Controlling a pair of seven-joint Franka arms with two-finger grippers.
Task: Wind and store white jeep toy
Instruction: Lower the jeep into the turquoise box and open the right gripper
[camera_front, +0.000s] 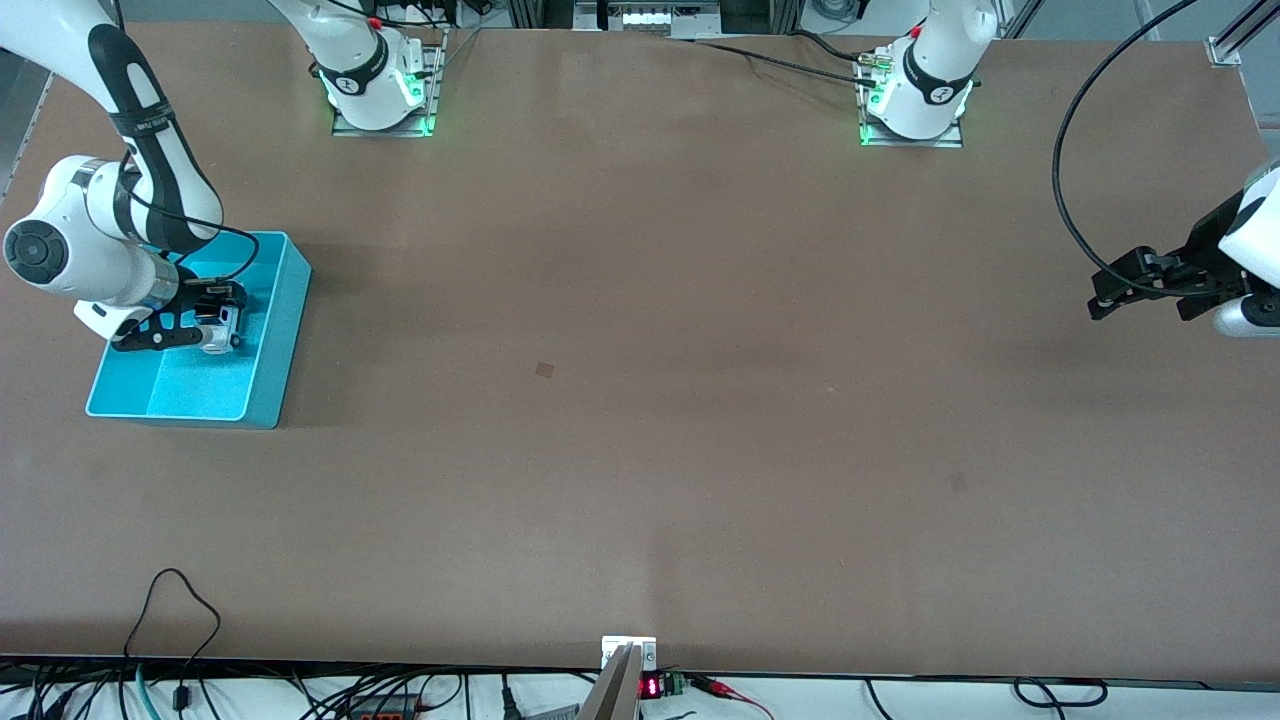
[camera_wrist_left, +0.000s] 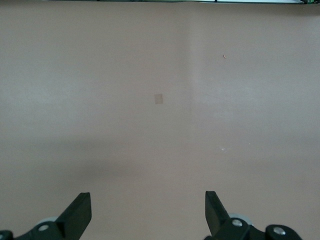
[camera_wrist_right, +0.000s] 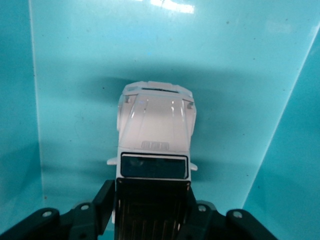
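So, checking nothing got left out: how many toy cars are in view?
1. The white jeep toy is held in the right pincer over the cyan bin. No other shows on the table.

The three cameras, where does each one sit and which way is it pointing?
Front view: high, facing both bases across the table; both arms show, the right gripper over the cyan bin, the left gripper waiting open at its own end.
Left wrist view: on the left wrist, looking down at bare table between its spread fingers.
Right wrist view: on the right wrist, looking down into the bin at the white jeep toy clamped in its fingers.
Shared: front and right wrist views both show jeep and bin.
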